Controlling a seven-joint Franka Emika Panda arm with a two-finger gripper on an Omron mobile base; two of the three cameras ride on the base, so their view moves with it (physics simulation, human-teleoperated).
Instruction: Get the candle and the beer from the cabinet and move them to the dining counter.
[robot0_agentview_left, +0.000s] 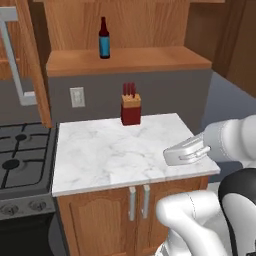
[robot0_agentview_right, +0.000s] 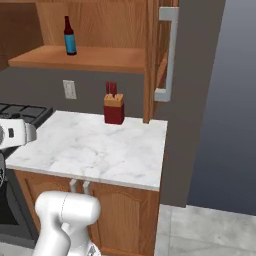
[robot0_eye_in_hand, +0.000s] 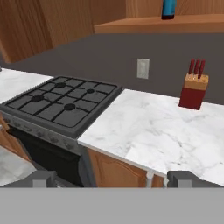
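- Task status: the beer (robot0_agentview_left: 104, 38) stands on the bottom shelf of the open cabinet (robot0_agentview_left: 130, 61). It is not yet collected.
- The candle is not identifiable on the visible part of the shelf. Whether it has been delivered cannot be determined from these views.
- Remaining work, as judged: reach up to the shelf, take the bottle, and carry it to the dining counter.
- Bottle attitude: upright, long axis vertical, narrow neck pointing up, base flat on the shelf. The blue label wraps the lower body.
- Bottle position: left part of the shelf, toward the rear, above and slightly left of the red knife block (robot0_agentview_left: 131, 104). In the hand view only its lower end (robot0_eye_in_hand: 169, 8) shows at the top edge.
- Gripper (robot0_eye_in_hand: 111, 178): fingers spread wide, nothing between them. It is aimed across the gas stove (robot0_eye_in_hand: 61, 103) and the marble worktop (robot0_agentview_left: 110, 150), well below the shelf.
- The hand (robot0_agentview_left: 187, 151) sits at the near right edge of the worktop, well apart from the bottle.
- The cabinet door (robot0_agentview_right: 167, 50) stands open at the right, with its silver bar handle facing the room.
- A wall outlet (robot0_agentview_left: 77, 97) is on the grey backsplash left of the knife block.
- Approach note: an upright bottle suits a horizontal side grasp on the body, below the neck.
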